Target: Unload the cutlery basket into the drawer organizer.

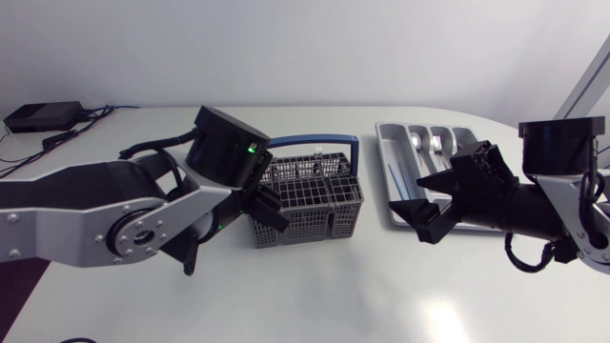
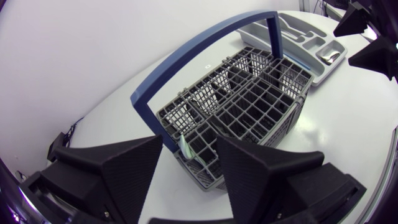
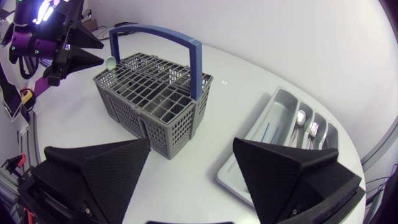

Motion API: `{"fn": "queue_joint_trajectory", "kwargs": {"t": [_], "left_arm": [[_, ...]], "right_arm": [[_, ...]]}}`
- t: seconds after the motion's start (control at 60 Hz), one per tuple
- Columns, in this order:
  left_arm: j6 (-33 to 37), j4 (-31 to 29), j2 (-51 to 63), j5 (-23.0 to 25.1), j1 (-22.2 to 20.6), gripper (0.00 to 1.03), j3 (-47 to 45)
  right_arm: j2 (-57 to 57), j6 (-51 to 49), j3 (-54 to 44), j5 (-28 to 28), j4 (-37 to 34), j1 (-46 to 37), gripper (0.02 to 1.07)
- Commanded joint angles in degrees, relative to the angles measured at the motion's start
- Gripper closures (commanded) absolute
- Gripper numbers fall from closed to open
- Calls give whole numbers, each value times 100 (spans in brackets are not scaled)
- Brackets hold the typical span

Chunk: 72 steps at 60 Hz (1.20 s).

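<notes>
The left gripper (image 1: 270,208) sits at the left corner of the basket (image 1: 315,221), with its fingers apart and nothing between them pinched yet. A thin pale green piece (image 2: 185,146) sticks up out of that corner, right between the open fingers. I think the fingers could bump the basket and push it along the counter (image 1: 334,286), because it looks light. The thin piece could also slip out if they close on just its tip.

The basket has a blue handle (image 1: 315,141) over the top. I cannot tell what else is in it.

Right of the basket, the right gripper (image 1: 421,208) hangs with its fingers apart, holding nothing.

Further right of the basket lies the drawer organizer (image 1: 393,152). It holds a spoon (image 3: 301,116), a fork (image 3: 313,129) and two thin blue pieces (image 3: 266,132).
</notes>
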Motion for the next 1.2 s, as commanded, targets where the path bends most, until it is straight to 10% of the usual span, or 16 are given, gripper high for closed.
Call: {"fn": "queue_joint_trajectory", "kwargs": {"t": [0.0, 0.6, 1.183], "left_arm": [[-268, -142, 217, 75, 41, 44, 245], [-382, -458, 490, 295, 357, 53, 403], [-365, -98, 877, 242, 418, 83, 429]], "right_arm": [[-2, 115, -169, -8, 71, -44, 11], [-73, 123, -221, -17, 106, -53, 11], [-46, 88, -239, -69, 123, -44, 11]]}}
